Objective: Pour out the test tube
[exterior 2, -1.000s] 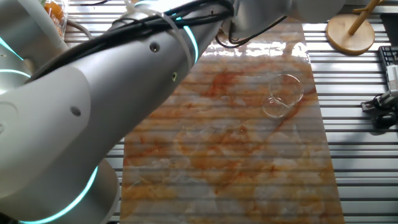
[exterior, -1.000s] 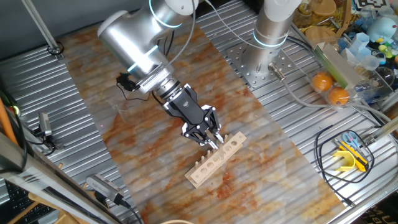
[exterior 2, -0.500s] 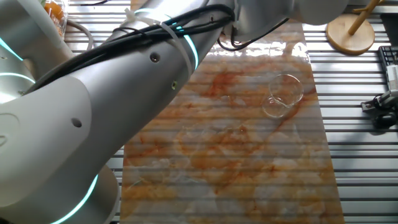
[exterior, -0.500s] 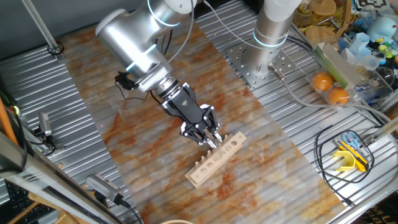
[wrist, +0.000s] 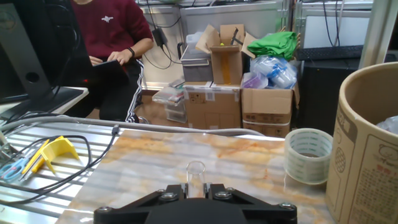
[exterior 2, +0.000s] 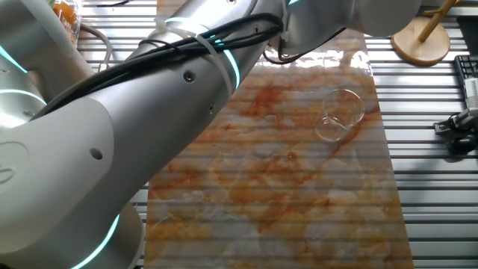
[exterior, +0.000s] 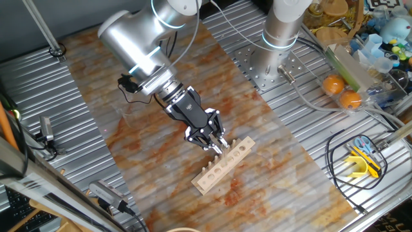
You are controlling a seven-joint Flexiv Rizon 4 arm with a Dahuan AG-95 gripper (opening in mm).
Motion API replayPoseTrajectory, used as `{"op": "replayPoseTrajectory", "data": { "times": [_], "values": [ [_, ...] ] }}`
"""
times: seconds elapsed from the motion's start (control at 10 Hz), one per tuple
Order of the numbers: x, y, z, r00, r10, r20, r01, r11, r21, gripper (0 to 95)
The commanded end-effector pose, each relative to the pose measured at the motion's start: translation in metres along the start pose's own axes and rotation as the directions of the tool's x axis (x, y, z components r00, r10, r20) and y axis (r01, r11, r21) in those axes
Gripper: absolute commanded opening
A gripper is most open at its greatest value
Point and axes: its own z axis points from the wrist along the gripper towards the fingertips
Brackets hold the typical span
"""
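Observation:
In the hand view the test tube (wrist: 196, 172), a thin clear glass tube with an open rim, stands up between my two black fingers. My gripper (wrist: 196, 186) is shut on it. In one fixed view my gripper (exterior: 217, 146) points down at the middle of the pale wooden rack (exterior: 225, 165), and the tube is too clear to make out there. The clear glass beaker (exterior 2: 340, 113) stands on the marbled mat in the other fixed view, where the gripper and the rack are out of sight.
A roll of tape (wrist: 309, 154) and a tall paper tub (wrist: 367, 143) stand at the right of the hand view. Blue-handled scissors (exterior: 364, 162) and cables lie right of the mat; oranges (exterior: 342, 91) and clutter fill the far right corner.
My arm and gripper have shifted a little to the left over the rack's middle. The beaker has not moved.

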Motion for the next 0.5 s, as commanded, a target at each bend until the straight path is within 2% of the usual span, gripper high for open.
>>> {"op": "replayPoseTrajectory", "data": {
  "times": [0.1, 0.3, 0.5],
  "values": [
    [0.0028, -0.0007, 0.0003, 1.0, -0.008, -0.004, 0.008, 1.0, 0.009, 0.0],
    [0.0082, -0.0026, 0.0009, 1.0, -0.022, -0.015, 0.022, 1.0, 0.009, 0.0],
    [0.0096, -0.0023, 0.0057, 1.0, -0.018, -0.014, 0.018, 1.0, 0.008, 0.0]
  ]
}}
